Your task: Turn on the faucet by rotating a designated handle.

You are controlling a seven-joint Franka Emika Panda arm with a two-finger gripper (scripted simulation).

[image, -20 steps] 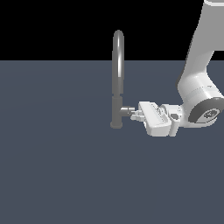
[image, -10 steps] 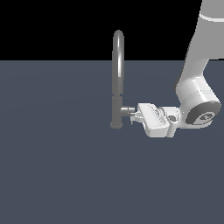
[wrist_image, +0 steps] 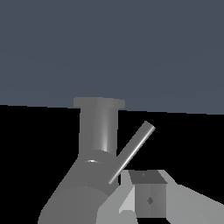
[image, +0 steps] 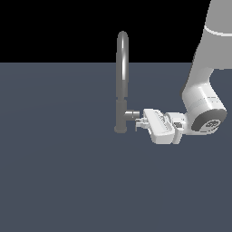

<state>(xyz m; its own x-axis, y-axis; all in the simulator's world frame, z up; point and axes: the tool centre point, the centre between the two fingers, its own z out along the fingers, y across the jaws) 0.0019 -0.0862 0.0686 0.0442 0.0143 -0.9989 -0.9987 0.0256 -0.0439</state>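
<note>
The faucet (image: pixel 121 77) is a tall grey tap with an arched spout, standing on the dark floor. The handle (image: pixel 132 113) is a short stub jutting from its lower body toward the exterior view's right. My gripper (image: pixel 139 122) lies level, its fingertips at the stub's outer end and just below it. In the wrist view the faucet's lower body (wrist_image: pixel 98 129) and the handle's thin lever rod (wrist_image: pixel 133 151) show close up. One fingertip (wrist_image: pixel 148 199) sits right beside the rod. The other finger and the gap between the jaws are in view.
The dark grey floor (image: pixel 59 172) stretches around the faucet. The white arm (image: pixel 204 99) comes down from the upper part of the exterior view's right.
The hand has shifted slightly down and toward the faucet. The wrist has dropped a little. The faucet's spout has not moved.
</note>
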